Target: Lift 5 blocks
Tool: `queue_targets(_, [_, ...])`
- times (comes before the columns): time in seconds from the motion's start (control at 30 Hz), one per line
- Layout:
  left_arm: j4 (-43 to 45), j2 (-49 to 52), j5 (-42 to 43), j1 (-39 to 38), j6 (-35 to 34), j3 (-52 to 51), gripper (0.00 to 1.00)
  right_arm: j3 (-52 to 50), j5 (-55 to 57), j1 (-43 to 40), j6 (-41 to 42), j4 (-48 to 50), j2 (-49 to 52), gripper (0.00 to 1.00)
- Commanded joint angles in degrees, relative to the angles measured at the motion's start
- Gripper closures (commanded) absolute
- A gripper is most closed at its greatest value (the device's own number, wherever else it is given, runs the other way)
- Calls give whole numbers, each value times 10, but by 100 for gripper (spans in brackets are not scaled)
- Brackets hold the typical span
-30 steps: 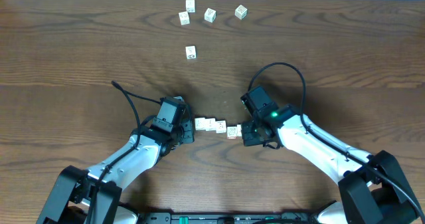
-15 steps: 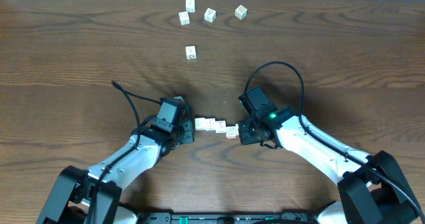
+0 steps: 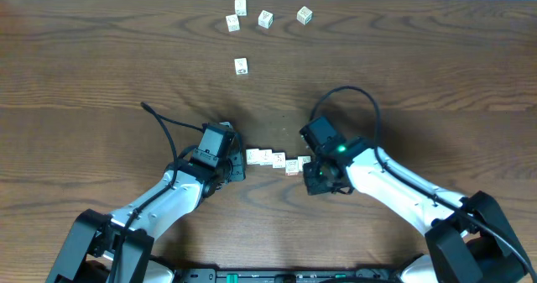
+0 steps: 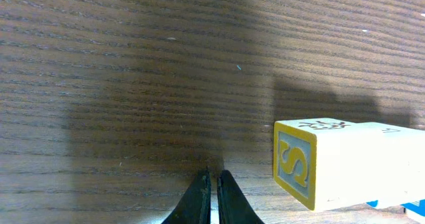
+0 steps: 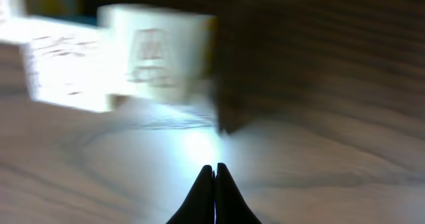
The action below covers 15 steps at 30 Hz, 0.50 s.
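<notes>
A short row of several small white blocks (image 3: 273,159) lies on the wooden table between my two arms. My left gripper (image 3: 242,165) is shut and empty, its tips by the row's left end. In the left wrist view the tips (image 4: 212,184) rest on the wood left of a block (image 4: 312,164) that shows a yellow S on grey in a yellow frame. My right gripper (image 3: 307,170) is shut and empty at the row's right end. The right wrist view is blurred: the gripper (image 5: 214,174) points at the wood, with white blocks (image 5: 156,58) beyond it to the left.
Several more white blocks lie loose at the table's far side: a cluster (image 3: 265,18) near the back edge and a single one (image 3: 241,65) closer in. Black cables loop from both arms.
My right arm has shifted slightly left and toward the table's front, closing in on the row's right end. The left arm and the far blocks have not moved.
</notes>
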Motion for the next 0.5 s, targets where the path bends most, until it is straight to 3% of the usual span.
queue_targets(0.0, [-4,-7,-7,-1,3,-3,92,-3,-20,33,15,15,5,99])
queue_targets(0.17, [-4,-7,-7,-1,3,-3,93,-3,-19,59,59,40,5,99])
queue_targets(0.47, [-4,-7,-7,-1,3,-3,93,-3,9,65,64,68,5,99])
